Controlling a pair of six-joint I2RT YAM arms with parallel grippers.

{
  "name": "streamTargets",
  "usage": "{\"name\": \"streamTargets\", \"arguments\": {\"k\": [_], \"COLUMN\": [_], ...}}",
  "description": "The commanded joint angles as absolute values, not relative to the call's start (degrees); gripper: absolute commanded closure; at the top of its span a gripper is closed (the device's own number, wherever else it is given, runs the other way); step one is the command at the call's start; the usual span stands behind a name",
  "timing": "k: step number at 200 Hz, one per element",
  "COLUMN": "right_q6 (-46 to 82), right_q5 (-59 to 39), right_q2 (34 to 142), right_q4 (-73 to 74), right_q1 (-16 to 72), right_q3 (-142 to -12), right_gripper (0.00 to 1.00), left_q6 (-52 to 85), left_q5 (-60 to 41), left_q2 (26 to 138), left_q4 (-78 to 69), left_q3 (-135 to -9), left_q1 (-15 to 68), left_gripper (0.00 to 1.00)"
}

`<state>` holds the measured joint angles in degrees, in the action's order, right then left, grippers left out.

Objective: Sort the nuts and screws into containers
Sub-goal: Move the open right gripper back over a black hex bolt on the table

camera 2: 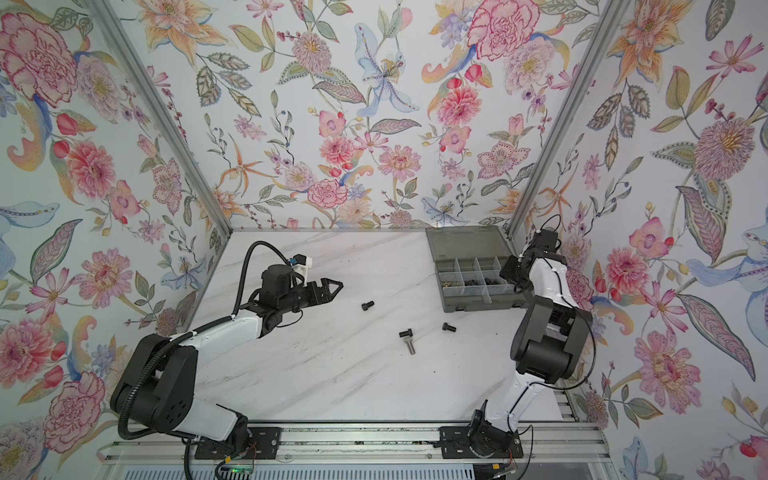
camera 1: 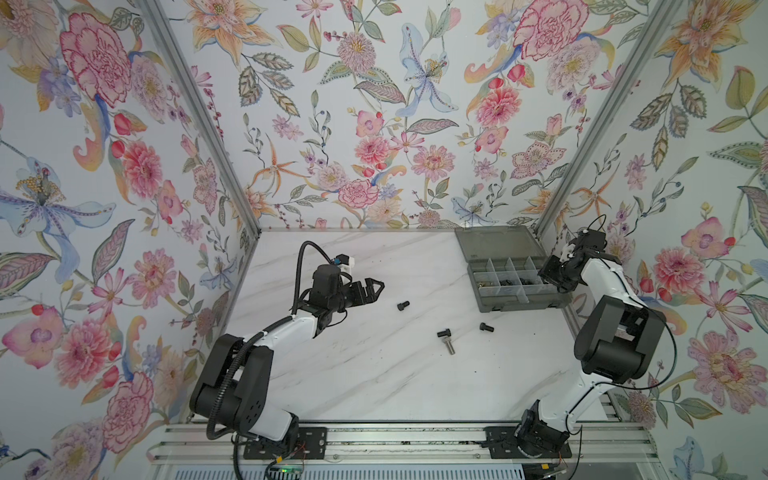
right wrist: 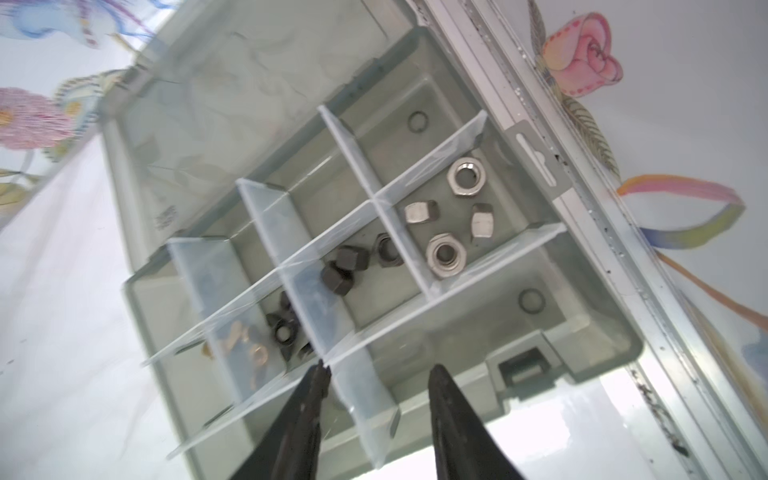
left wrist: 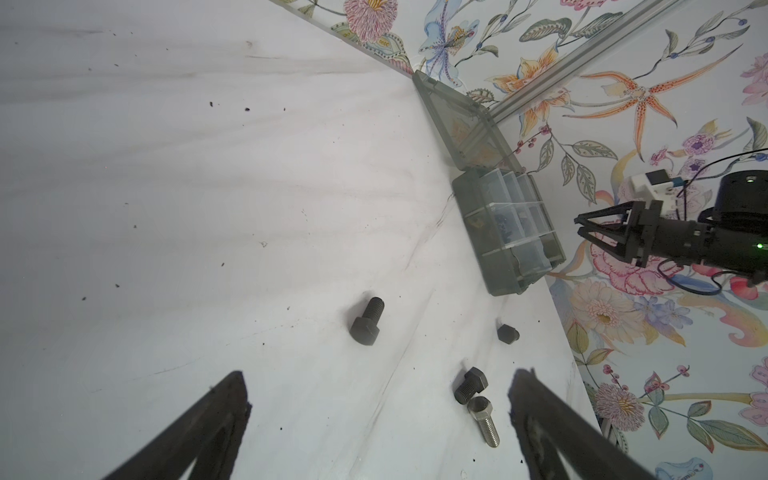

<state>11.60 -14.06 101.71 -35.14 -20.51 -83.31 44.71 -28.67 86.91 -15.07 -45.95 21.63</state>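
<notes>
Left gripper [camera 1: 376,287]: spread wide, empty, well apart from the organiser box [camera 1: 515,305].
Right gripper [right wrist: 380,367]: partly spread, nothing between the fingers, over the box's front row.
Screws [camera 1: 444,333]: on the table [camera 1: 374,382], outside the box, off its front.
Nuts [right wrist: 446,253]: in the box's middle cells.

table [camera 1: 340,374] left open, 4 screws [camera 1: 444,333] centre-right

Pale walls [camera 1: 374,104], floral print in pink, orange, blue, green; white desk [camera 1: 374,374], faint grey marble veins, dark specks; organiser box [camera 1: 519,305] translucent smoky grey, dividers [right wrist: 365,166] clear; black screws [camera 1: 403,306]; silver screw [camera 1: 450,347]; silver nuts [right wrist: 465,176]; black nuts [right wrist: 336,280]; brass nuts [right wrist: 257,353]; left claw [left wrist: 380,374] and right claw [right wrist: 379,368] black.
</notes>
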Motion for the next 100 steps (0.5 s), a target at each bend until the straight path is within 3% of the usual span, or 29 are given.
{"name": "streamTargets", "arguments": {"k": [1, 51, 100], "right_q6": [10.55, 10.50, 14.05], "right_q5": [-22.02, -20.04, -16.72], "right_q2": [95.48, 84.27, 82.87], "right_q4": [-38.27, -38.22, -35.30], "right_q1": [-19.08, -8.04, 6.50], "right_q3": [-78.85, -68.68, -60.81], "right_gripper": [0.55, 0.53, 0.52], "left_q6": [43.85, 43.77, 44.91], "left_q5": [-27.51, -28.96, -29.71], "left_q2": [88.72, 91.25, 91.76], "left_q4": [-15.39, -16.74, -20.34], "left_q3": [-47.35, -47.59, -45.26], "left_q1": [22.95, 23.12, 23.12], "left_gripper": [0.01, 0.01, 0.01]}}
